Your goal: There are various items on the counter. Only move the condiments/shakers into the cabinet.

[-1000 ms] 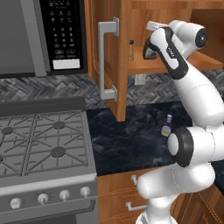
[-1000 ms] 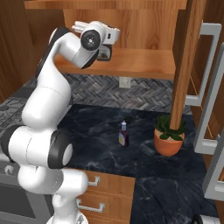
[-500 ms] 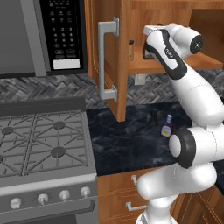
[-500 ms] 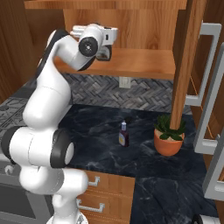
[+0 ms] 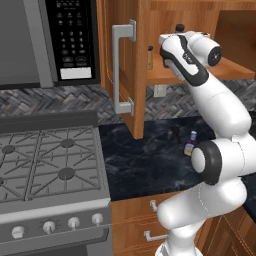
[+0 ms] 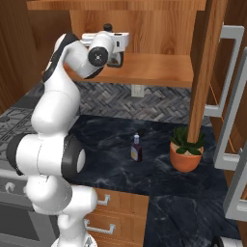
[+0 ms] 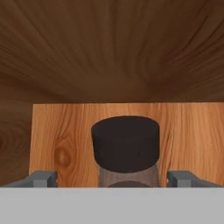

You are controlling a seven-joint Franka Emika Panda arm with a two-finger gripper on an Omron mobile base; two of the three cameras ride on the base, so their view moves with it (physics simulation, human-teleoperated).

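Note:
The brown syrup bottle's black cap (image 7: 125, 146) stands upright on the cabinet shelf (image 7: 57, 131). My gripper (image 7: 113, 178) is open, with one fingertip on each side of the bottle and apart from it. In the right base view the gripper (image 6: 115, 54) is at the shelf's left end, and the cap (image 6: 107, 27) shows just above the hand. The tan wooden shaker (image 5: 149, 57) stands on the shelf near the open cabinet door (image 5: 125, 65). The small dark-blue bottle (image 6: 136, 148) stands on the black marbled counter (image 6: 111, 159).
A green plant in an orange pot (image 6: 185, 150) sits on the counter under the door's edge. A tiny dark object (image 5: 176, 134) lies near the blue bottle (image 5: 190, 145). The grey gas stove (image 5: 50, 160) and a microwave (image 5: 70, 40) are on the left.
The hand has edged slightly left in the left base view. The jaws have widened a touch around the syrup bottle, which stays on the shelf.

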